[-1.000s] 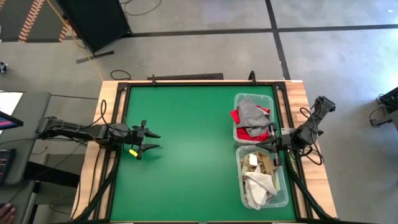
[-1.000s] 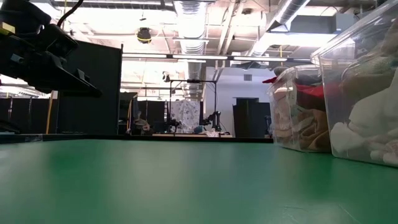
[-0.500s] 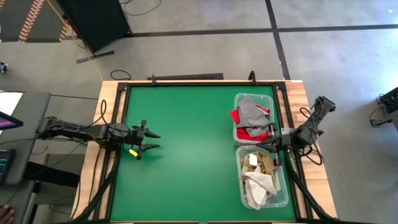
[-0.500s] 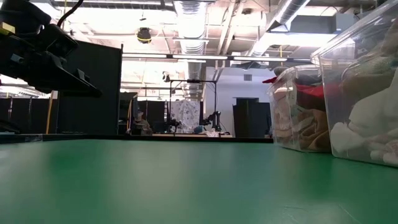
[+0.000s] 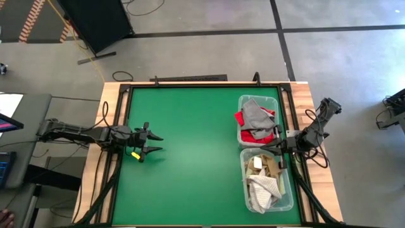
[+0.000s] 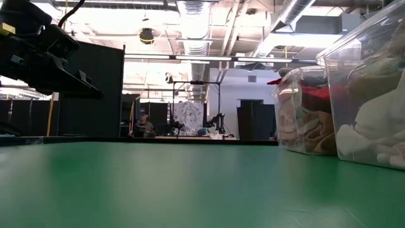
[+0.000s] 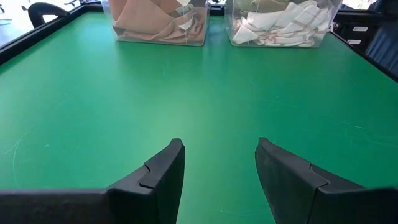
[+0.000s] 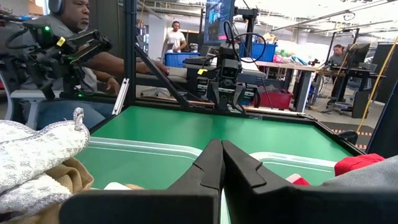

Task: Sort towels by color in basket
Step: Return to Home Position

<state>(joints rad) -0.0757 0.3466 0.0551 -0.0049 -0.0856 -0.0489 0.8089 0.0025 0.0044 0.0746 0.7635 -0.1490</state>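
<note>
Nearest the front edge, the near transparent bin (image 5: 288,197) is seen on the right side of the green table (image 5: 190,126). It is loaded with a white towel (image 5: 262,187), and a tan towel (image 5: 271,164) is heaped just behind that.

At mid-table, the right gripper (image 5: 273,147) is held over the line where the two bins meet, toward their right rims. In its wrist view its fingers (image 8: 239,171) are pressed together with nothing pinched.

Level with it, well apart on the left side, the left gripper (image 5: 158,143) is pointed at the bins. Its jaws are spread, and only bare green is shown between them.

Just beyond, the far transparent bin (image 5: 241,101) is filled with a red towel (image 5: 240,118), and a grey towel (image 5: 256,116) is draped over it.

Farthest off, past the table, a seated person (image 8: 118,62) is caught in the right wrist view.
</note>
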